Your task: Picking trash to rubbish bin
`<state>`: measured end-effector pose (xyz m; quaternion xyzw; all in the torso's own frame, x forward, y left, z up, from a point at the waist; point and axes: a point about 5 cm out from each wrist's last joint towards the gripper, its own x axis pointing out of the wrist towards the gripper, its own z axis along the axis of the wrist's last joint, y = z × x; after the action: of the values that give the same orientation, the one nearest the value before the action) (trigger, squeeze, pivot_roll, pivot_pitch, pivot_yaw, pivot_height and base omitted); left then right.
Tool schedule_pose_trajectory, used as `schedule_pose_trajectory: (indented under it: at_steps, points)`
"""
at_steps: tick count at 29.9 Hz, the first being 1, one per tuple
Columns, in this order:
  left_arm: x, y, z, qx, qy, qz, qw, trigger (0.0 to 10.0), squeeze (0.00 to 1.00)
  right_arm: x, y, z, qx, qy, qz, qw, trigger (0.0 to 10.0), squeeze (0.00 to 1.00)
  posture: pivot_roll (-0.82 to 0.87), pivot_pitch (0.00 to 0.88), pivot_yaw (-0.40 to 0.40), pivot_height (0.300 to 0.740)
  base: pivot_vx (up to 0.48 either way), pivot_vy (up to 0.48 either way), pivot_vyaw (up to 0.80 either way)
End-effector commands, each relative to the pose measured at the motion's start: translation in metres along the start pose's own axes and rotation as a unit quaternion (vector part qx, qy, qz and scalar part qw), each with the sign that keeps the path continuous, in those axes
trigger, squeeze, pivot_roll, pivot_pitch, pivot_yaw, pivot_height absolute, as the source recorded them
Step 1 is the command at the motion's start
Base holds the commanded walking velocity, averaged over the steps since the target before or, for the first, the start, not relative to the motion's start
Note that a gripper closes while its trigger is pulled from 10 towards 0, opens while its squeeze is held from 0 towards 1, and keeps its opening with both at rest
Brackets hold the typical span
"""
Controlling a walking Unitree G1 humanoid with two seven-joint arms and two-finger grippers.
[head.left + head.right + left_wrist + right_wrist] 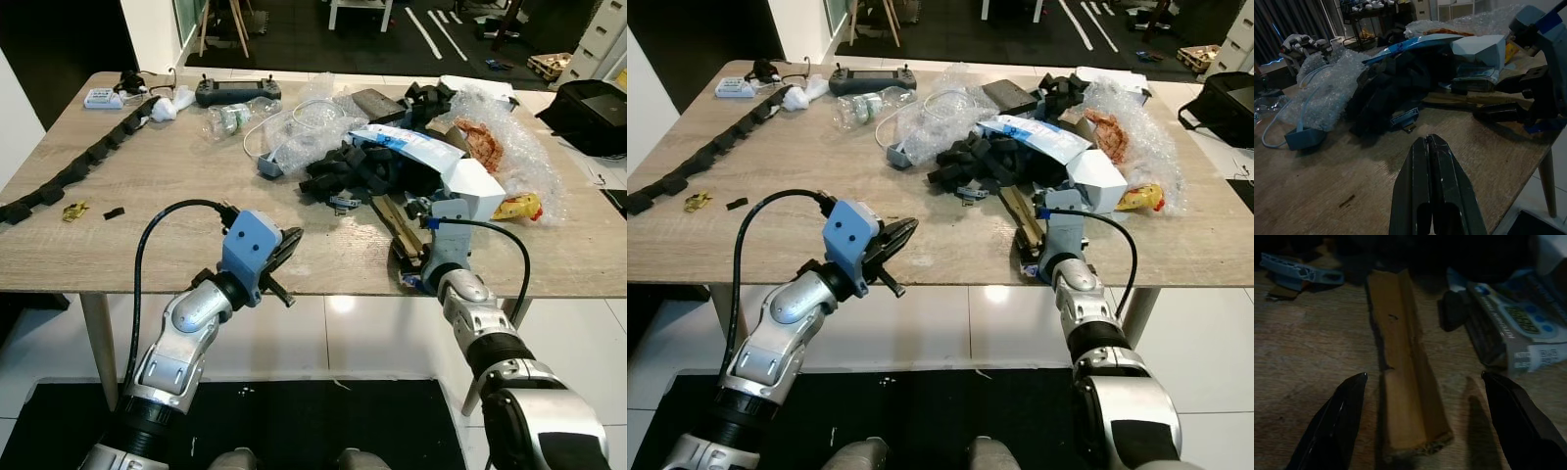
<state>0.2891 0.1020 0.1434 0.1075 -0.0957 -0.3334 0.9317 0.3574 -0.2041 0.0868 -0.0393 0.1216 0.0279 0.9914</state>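
Trash heaped across the far right part of the wooden surface (147,186): black foam pieces (348,168), bubble wrap (509,137), blue-and-white packaging (411,147), a crushed plastic bottle (230,119).

Brown cardboard strip (1403,367), a long folded trough, lying flat on the wood near the front edge, one ragged end toward the right tool. Just beside it, a printed box (1515,333) and a small blue plastic part (1300,270).

Right tool (1422,423) low over the near end of that strip, 2 black fingers (1337,423) spread wide, 1 on each side of the cardboard, gripping nothing. Whether the tips touch the wood, cannot tell.

Left tool (1432,186) hovering just above the front edge, aimed toward the foam pile, fingers pressed together with nothing between them.

Black remote controller (235,90) at the back edge. Chain of black foam blocks (83,162) strung along the left side.
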Motion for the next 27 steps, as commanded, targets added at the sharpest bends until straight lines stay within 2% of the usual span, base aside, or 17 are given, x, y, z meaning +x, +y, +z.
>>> schedule_pose_trajectory:
  at_steps: [1,5,6,8,9,10,11,12,27]
  points:
    - [-0.003,-0.002,-0.004,0.009,0.011,-0.009,1.000,10.0,0.00,0.000,-0.001,-0.004,0.011,0.013,0.002,1.000,10.0,0.00,0.05,0.061,-0.024,0.740,0.000,0.000,0.00]
    - [-0.004,-0.003,-0.005,0.012,0.014,-0.011,1.000,10.0,0.00,0.001,0.002,-0.005,0.026,0.025,0.020,0.999,10.0,0.00,0.05,0.060,-0.025,0.740,0.000,0.000,0.00]
    - [-0.004,-0.003,-0.005,0.013,0.014,-0.012,1.000,10.0,0.00,0.001,0.003,-0.006,0.022,0.031,0.026,0.999,7.8,0.00,0.05,0.057,-0.025,0.740,0.000,0.000,0.00]
    - [-0.005,-0.004,-0.006,0.013,0.015,-0.013,1.000,10.0,0.00,0.002,0.005,-0.007,0.010,0.043,0.034,0.998,4.2,0.00,0.05,0.056,-0.025,0.740,0.000,0.000,0.00]
    - [-0.005,-0.004,-0.006,0.013,0.015,-0.013,1.000,10.0,0.00,0.002,0.005,-0.007,0.010,0.043,0.034,0.998,4.2,0.00,0.05,0.056,-0.025,0.740,0.000,0.000,0.00]
    - [-0.005,-0.004,-0.006,0.013,0.015,-0.013,1.000,10.0,0.00,0.002,0.006,-0.009,0.006,0.051,0.037,0.998,0.5,0.00,0.05,0.052,-0.025,0.740,0.000,0.000,0.00]
    - [-0.005,-0.005,-0.006,0.012,0.015,-0.014,1.000,10.0,0.00,0.002,0.006,-0.010,0.004,0.056,0.038,0.998,0.5,0.00,0.05,0.052,-0.025,0.740,0.000,0.000,0.00]
    - [-0.005,-0.005,-0.006,0.012,0.014,-0.015,1.000,10.0,0.00,0.002,0.007,-0.011,0.001,0.061,0.041,0.997,0.0,0.00,0.05,0.050,-0.025,0.740,0.000,0.000,0.00]
    - [-0.001,-0.008,-0.006,0.014,0.010,-0.023,1.000,10.0,0.00,0.001,0.003,-0.014,-0.001,0.076,0.023,0.997,0.0,0.00,0.04,0.025,-0.029,0.740,0.000,0.000,0.00]
